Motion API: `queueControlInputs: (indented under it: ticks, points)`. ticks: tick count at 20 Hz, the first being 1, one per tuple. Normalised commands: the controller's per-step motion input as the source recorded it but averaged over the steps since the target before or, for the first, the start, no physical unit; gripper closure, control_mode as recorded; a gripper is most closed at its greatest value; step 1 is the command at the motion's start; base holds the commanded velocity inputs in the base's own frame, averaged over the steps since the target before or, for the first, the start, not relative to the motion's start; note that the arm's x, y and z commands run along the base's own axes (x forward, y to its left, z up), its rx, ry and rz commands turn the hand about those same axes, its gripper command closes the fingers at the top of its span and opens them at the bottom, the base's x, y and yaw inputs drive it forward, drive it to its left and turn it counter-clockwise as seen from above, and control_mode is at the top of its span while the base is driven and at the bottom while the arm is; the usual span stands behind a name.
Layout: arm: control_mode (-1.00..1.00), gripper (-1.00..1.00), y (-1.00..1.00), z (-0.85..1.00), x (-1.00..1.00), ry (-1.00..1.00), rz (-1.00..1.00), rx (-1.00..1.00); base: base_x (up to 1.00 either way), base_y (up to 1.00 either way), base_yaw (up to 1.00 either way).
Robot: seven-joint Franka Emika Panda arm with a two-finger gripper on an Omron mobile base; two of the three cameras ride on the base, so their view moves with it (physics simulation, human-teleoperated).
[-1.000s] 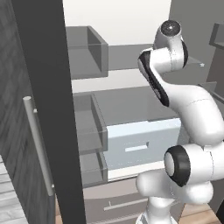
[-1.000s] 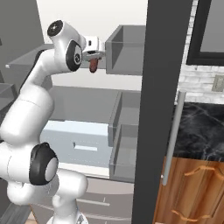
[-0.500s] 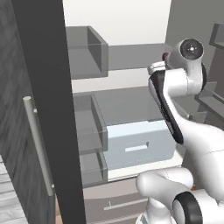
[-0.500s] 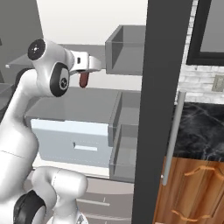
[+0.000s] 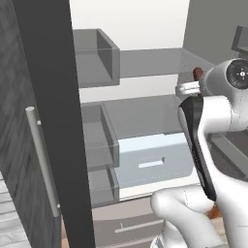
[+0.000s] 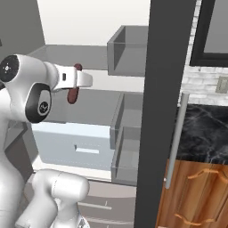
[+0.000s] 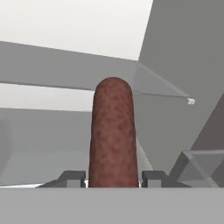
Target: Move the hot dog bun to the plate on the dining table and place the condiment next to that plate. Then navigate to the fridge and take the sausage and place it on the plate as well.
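Observation:
The sausage [image 7: 113, 135], a dark reddish-brown cylinder, stands upright between my fingertips, and my gripper [image 7: 113, 177] is shut on its middle. From the right base view the sausage [image 6: 72, 95] shows above and below the white hand, the gripper [image 6: 75, 80] in front of the open fridge [image 6: 89, 53]. In the left base view only the sausage's tip [image 5: 197, 73] pokes above the gripper [image 5: 191, 87], near a grey fridge shelf [image 5: 145, 63]. The hot dog bun, plate, condiment and dining table are out of view.
The dark fridge door [image 5: 53, 121] with its long handle [image 5: 41, 155] stands open on the left, another door [image 6: 162, 111] on the right. Door bins [image 6: 127, 49] and a pale blue drawer [image 6: 75, 142] lie ahead. A black marble counter [image 6: 205, 133] sits over wooden cabinets.
The arm has drawn back out of the fridge toward the base, carrying the sausage with it. The grip has stayed the same.

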Motion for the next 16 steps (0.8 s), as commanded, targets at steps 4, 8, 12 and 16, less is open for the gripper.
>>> queueControlInputs:
  ticks: [4, 8, 12, 16]
  points:
    - [-1.00, 1.00, 0.09, -0.03, -0.37, 0.00, 0.00, 0.00, 0.00, 0.00, 0.00]
    - [1.00, 1.00, 0.02, -0.02, -0.14, 0.00, -0.01, 0.00, -0.55, 0.25, -0.16]
    - [1.00, 1.00, 0.00, 0.00, 0.00, 0.00, 0.00, 0.00, -0.86, 0.64, -0.41]
    - [1.00, 1.00, 0.00, 0.00, 0.00, 0.00, 0.00, 0.00, -1.00, 0.58, -0.55]
